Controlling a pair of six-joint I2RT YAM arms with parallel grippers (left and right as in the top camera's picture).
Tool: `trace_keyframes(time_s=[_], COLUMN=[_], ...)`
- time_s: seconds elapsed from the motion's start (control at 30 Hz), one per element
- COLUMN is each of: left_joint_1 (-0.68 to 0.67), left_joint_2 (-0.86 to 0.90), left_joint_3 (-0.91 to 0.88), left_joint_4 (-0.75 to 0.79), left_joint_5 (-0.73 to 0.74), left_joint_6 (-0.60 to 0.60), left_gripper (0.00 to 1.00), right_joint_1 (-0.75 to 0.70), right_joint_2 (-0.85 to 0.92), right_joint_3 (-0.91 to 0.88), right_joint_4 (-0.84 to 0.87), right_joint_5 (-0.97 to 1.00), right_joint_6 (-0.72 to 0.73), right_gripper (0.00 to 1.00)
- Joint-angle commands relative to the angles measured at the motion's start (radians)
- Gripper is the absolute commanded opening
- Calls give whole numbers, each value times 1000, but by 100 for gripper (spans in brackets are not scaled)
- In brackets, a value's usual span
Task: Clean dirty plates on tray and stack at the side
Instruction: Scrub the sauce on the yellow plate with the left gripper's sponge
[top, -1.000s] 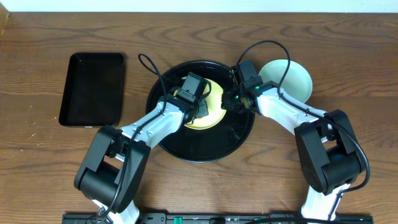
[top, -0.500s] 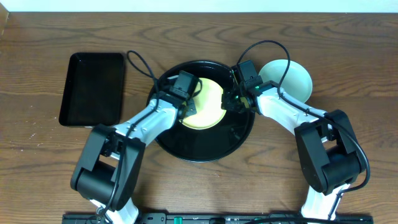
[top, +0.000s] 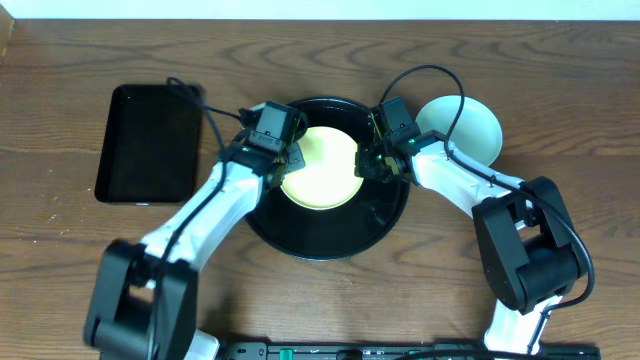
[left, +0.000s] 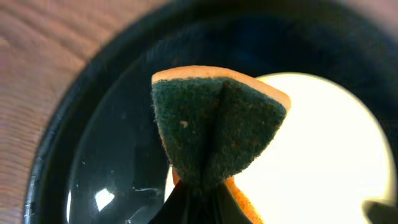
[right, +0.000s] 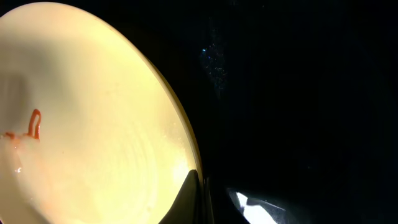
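The left tool is closed tight on a sponge. It pinches the sponge at its lower end, so the sponge folds along the middle. The dark green scrubbing face is turned toward the wrist camera, and an orange layer shows along the top edge and beside the fingers. In the left wrist view the sponge hangs over the spot where the left rim of the yellow plate meets the round tray. Whether it touches the plate I cannot tell. From overhead, this tool sits at the plate's upper left edge.

The right tool is closed as well, its dark fingers nipping the right rim of the yellow plate. At the left edge of its wrist view a thin orange-red smear of sauce lies on the plate. The rest of the visible surface looks pale and clean.

The yellow plate lies inside the round tray, in its upper half, near the centre of the overhead frame. The tray is glossy black and much wider than the plate. A mint plate rests on the table just outside the tray's upper right rim, and a black cable crosses over it. A rectangular black tray lies at the upper left, apart from the round tray. Both arms reach in from the bottom of the frame.
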Motion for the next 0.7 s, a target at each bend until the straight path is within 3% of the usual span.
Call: trace_keyframes(time_s=[0.0, 0.4, 0.67], left_joint_1=[0, -54, -65], left_joint_2=[-32, 173, 266], left_joint_3=[23, 23, 23], left_joint_4=[21, 198, 206], left_joint_5=[34, 288, 258], left_joint_6=[13, -11, -12], left_gripper=[8, 8, 8], right_joint_1=[-2, -2, -2], right_joint_2=[11, 11, 11], right_joint_3=[8, 8, 8], right_joint_4=[-6, -6, -9], right_joint_5=[43, 42, 43], right_joint_6=[-6, -6, -6], right_gripper=[1, 1, 1])
